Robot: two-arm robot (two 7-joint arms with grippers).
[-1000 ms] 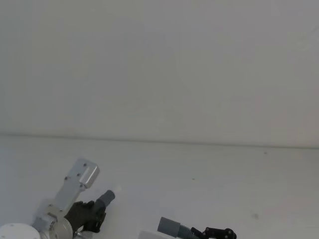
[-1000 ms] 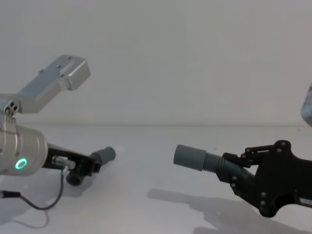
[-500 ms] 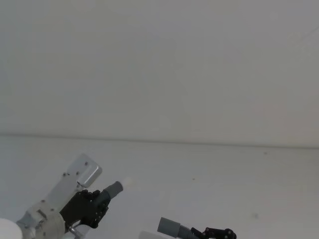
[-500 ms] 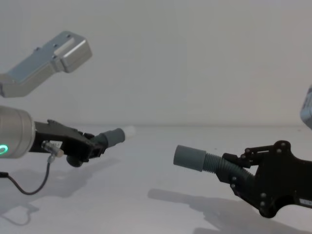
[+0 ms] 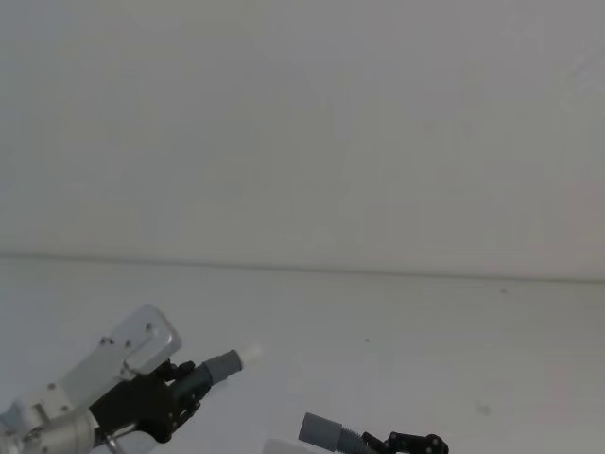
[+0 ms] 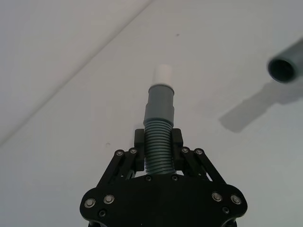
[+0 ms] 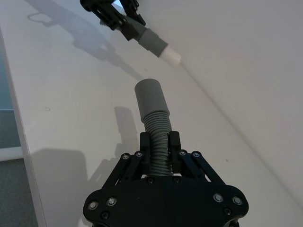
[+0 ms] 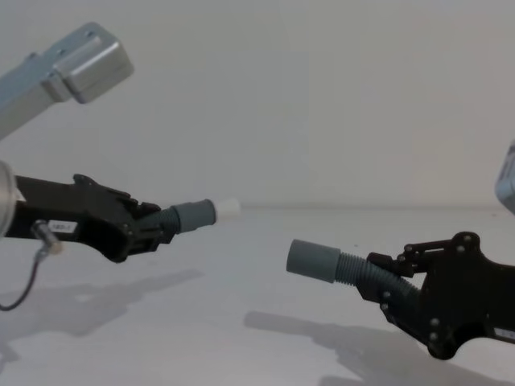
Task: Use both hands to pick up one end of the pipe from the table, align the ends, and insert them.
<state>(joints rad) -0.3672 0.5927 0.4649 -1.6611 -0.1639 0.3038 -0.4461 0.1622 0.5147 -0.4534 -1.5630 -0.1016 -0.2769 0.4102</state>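
the left tool [image 8: 154,225] is clamped on the ribbed body of the white-tipped pipe piece [image 8: 191,215], held off the counter [image 8: 257,241]. the right tool [image 8: 388,281] is clamped on the other pipe piece [image 8: 358,272], whose wide cuff [image 8: 314,260] opens leftward. the white tip [image 8: 228,207] lies left of the wide cuff and beyond it, well apart, pointing rightward. their long axes look angled, not yet in line. the left arm likely needs to swing nearer. a bare pale wall stands behind the cuff.
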